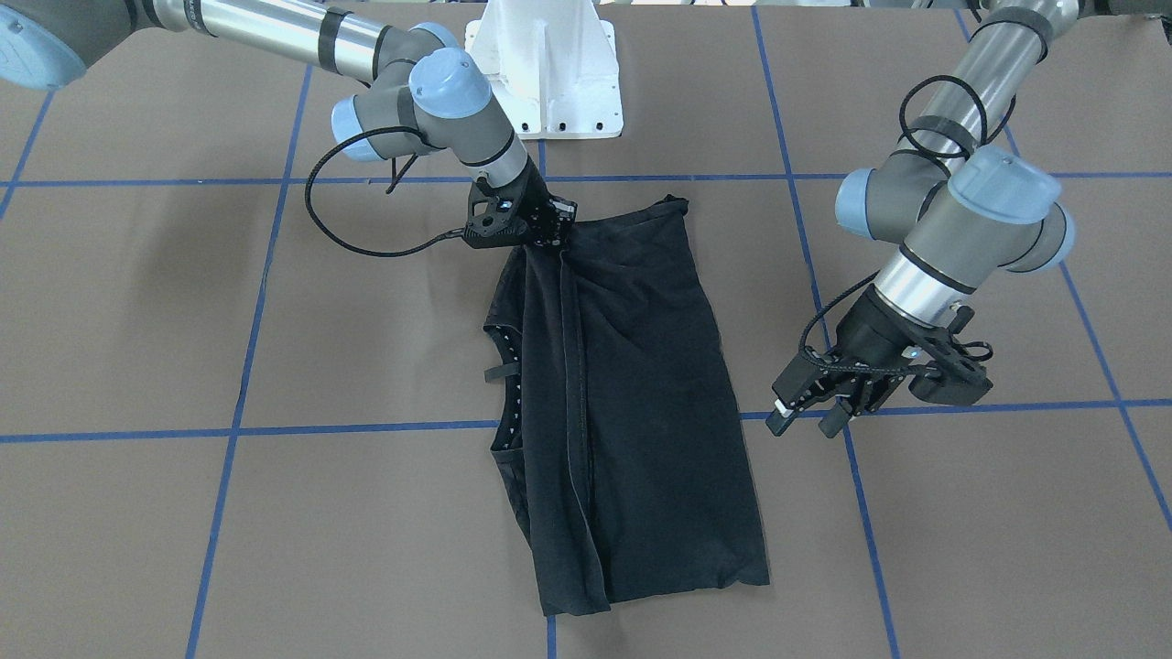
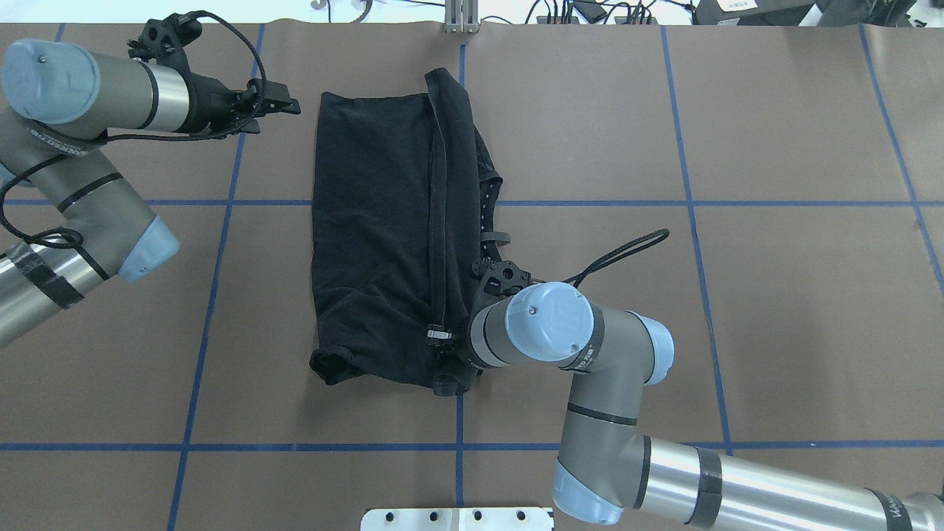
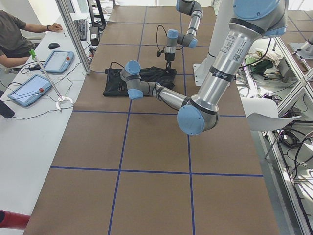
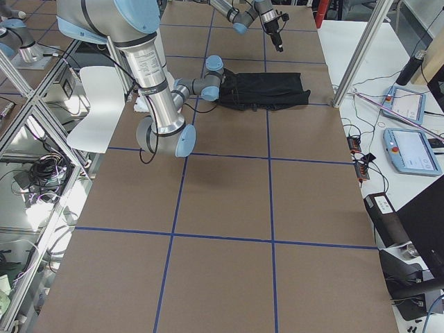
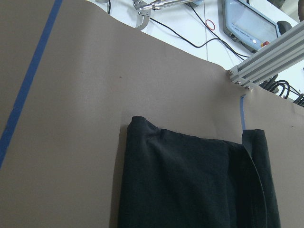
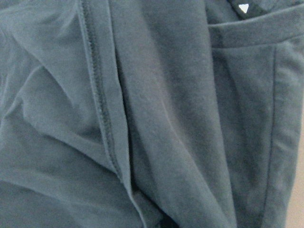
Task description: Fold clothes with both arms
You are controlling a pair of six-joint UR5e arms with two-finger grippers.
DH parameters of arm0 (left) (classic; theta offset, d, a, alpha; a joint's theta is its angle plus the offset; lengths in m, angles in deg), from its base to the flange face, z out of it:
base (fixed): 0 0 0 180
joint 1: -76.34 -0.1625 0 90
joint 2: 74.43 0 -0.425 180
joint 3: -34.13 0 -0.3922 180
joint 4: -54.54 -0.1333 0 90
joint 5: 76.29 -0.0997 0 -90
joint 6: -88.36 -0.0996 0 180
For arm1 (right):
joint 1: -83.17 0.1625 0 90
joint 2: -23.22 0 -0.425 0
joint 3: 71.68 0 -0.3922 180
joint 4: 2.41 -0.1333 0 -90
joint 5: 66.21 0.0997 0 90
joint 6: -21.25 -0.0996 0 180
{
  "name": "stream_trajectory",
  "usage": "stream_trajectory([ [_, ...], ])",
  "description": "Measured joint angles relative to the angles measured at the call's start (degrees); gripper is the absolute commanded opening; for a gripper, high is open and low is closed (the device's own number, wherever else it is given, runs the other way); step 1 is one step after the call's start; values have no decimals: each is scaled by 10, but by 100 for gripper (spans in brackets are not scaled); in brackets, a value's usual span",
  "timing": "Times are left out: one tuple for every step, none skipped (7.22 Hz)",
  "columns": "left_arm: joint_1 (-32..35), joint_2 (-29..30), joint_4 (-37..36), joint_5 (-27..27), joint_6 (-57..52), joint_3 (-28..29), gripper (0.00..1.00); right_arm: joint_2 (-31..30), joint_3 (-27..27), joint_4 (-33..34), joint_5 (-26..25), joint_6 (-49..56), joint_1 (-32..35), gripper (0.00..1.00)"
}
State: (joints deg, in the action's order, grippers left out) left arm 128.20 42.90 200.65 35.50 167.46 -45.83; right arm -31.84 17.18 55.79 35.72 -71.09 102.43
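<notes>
**Workpiece position.** The black short-sleeved T-shirt (image 1: 641, 394) lay near the centre of the brown paper-covered table (image 1: 183, 320), which was marked with blue tape lines (image 1: 247, 366). It formed a long strip running away from the white pedestal base (image 1: 549, 82). One side lay turned over the body, with its stitched edge (image 1: 574, 366) running down the length. The collar opening (image 1: 505, 366) showed on the long side toward the right arm.

**Right arm.** The small black two-finger right gripper (image 1: 538, 240) was clenched on the T-shirt at the end nearest the base, on the turned-over layer. Pleats in the cloth converged on the jaws, indicating that the fabric was pinched and drawn slightly upward. The right wrist view was filled with cloth at close range, consistent with this grasp. The hold was judged to serve to control that end of the turned layer so it could be laid flat or carried.

**Left arm.** The small black two-finger left gripper (image 1: 806, 423) was released, with its fingers spread and nothing between them. It hovered over bare table just beside the opposite long edge, apart from the cloth. Its wrist camera looked toward the far corner of the T-shirt (image 5: 142, 130). This placement was judged a stand-by for taking the far end.

**Progress.** The lengthwise fold appeared largely made; a crosswise fold was not yet made.

**Caution.** Lifting from one end alone would probably skew the strip.
</notes>
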Motion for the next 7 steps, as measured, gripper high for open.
stream_trajectory([
  [0,0,0,2,0,0,99,0,8,0,12,-3,7,100],
  [0,0,-1,7,0,-3,99,-2,24,0,28,-6,17,100],
  [-2,-3,-2,22,4,-13,99,-12,54,0,42,-13,24,100],
  [-8,-15,-3,37,20,-34,99,-32,88,0,49,-23,28,100],
  [-19,-33,-4,47,43,-63,99,-50,110,2,50,-39,28,100],
  [-30,-46,-5,50,60,-86,99,-58,113,5,49,-56,27,100],
  [-35,-53,-6,51,69,-95,99,-58,101,5,42,-66,25,100],
])
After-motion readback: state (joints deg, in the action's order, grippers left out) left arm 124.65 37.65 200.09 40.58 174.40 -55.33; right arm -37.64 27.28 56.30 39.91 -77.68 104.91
